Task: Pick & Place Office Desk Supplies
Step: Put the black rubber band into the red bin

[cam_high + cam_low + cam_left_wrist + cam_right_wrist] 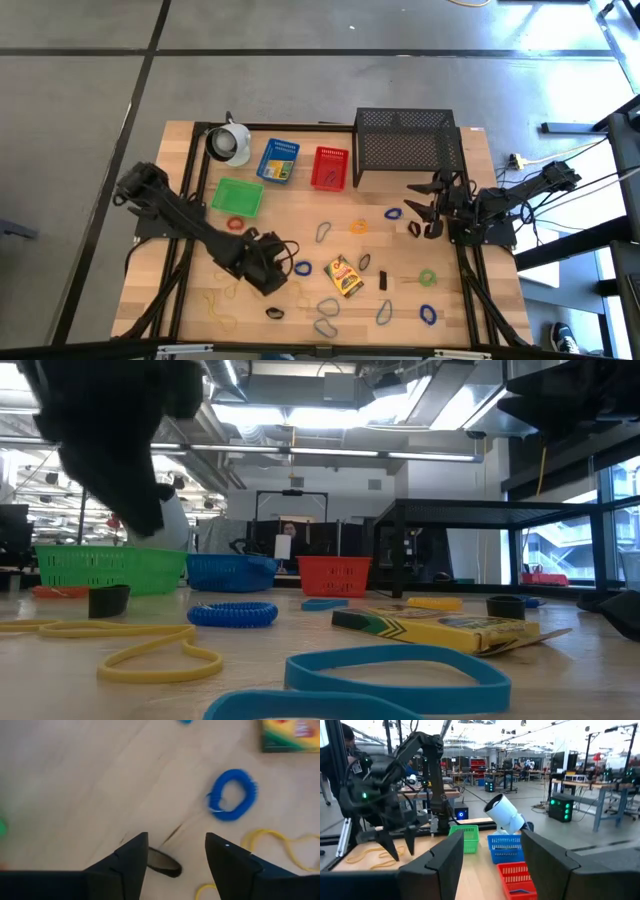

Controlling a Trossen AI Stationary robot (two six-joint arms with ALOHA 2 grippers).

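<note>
The left gripper (176, 851) hangs low over the desk's front-left part with its fingers (131, 857) spread wide and nothing between them; a small dark clip (162, 862) lies on the wood just beneath the gap. Just past it sits a blue coil band (231, 795), with yellow loops (280, 845) beside it and a crayon box (345, 276) further toward the middle of the desk. The right gripper (425, 213) hovers above the right side, in front of the black mesh rack (405, 145), its jaws also wide and empty; a dark clip (414, 229) lies just below it.

The surface is a pale wooden desk (190, 290) strewn with supplies. Blue bands (392, 213) and a yellow one (358, 227) lie near the centre, a green band (427, 277) and blue ones (428, 314) toward the front-right corner, pale blue loops (327, 307) along the front edge, and yellow loops (222, 312) at the front-left corner. Along the back edge stand a white cup (230, 143), a blue basket (279, 160) and a red basket (331, 167); a green basket (238, 197) sits in front of the cup, with an orange band (236, 224) beside it.

Around the desk is grey floor with dark seams. From desk height the room behind shows workbenches, ceiling lights, ducts and large windows on one side.
</note>
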